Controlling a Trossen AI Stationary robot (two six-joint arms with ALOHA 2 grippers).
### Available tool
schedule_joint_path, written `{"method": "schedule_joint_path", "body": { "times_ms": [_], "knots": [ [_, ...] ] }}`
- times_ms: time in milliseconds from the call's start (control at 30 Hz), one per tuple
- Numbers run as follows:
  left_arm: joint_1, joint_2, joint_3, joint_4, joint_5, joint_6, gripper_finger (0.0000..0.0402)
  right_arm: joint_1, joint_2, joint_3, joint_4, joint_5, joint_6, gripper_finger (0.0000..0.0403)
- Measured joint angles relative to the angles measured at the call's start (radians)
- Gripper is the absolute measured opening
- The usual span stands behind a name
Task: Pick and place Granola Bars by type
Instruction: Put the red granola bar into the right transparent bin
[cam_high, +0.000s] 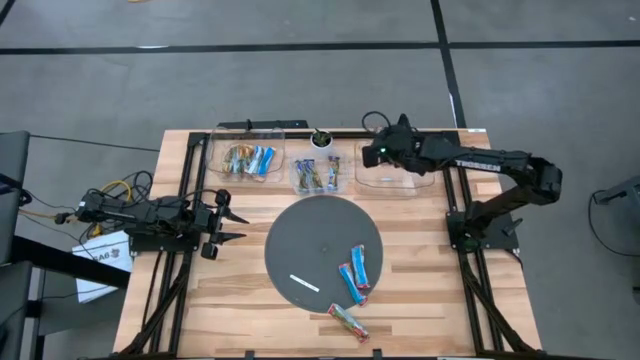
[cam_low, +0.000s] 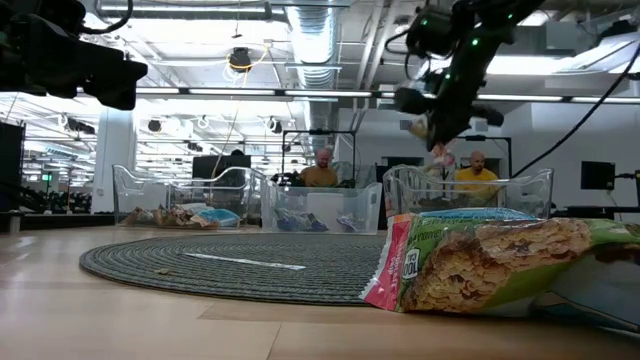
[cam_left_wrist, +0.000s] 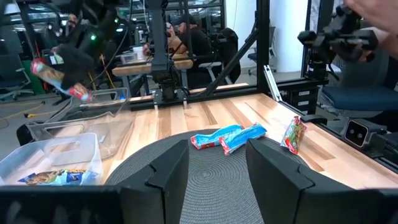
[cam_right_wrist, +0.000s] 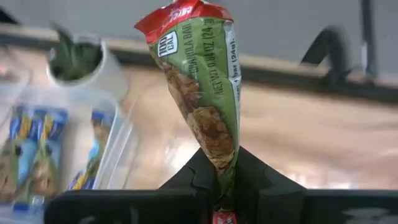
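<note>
green crinkled foil granola bar (cam_right_wrist: 202, 99), red-tipped, pinched upright in right gripper (cam_right_wrist: 219, 186) above clear plastic bin (cam_high: 392, 178); left gripper (cam_high: 226, 224) partly open, empty, beside round grey woven mat (cam_high: 315, 235).

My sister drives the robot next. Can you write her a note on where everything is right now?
Right gripper: shut on a green bar, over the right bin, which looks empty.
Left gripper: open, empty, waiting left of the mat.
Done: bars sit in the left bin and middle bin.
Left: drop this bar; two blue bars on the mat; one green bar on the table. White strip stays.
</note>
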Motion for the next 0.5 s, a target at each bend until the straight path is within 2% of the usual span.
{"method": "schedule_joint_path", "body": {
  "times_ms": [233,500],
  "knots": [
    [0.000,0.000,0.000,0.000,0.000,0.000,0.0154,-0.004,0.100,0.000,0.079,-0.153,0.014,0.0024],
    [0.000,0.000,0.000,0.000,0.000,0.000,0.0154,-0.003,0.152,0.000,0.105,-0.180,0.019,0.0015]
  ]
}}
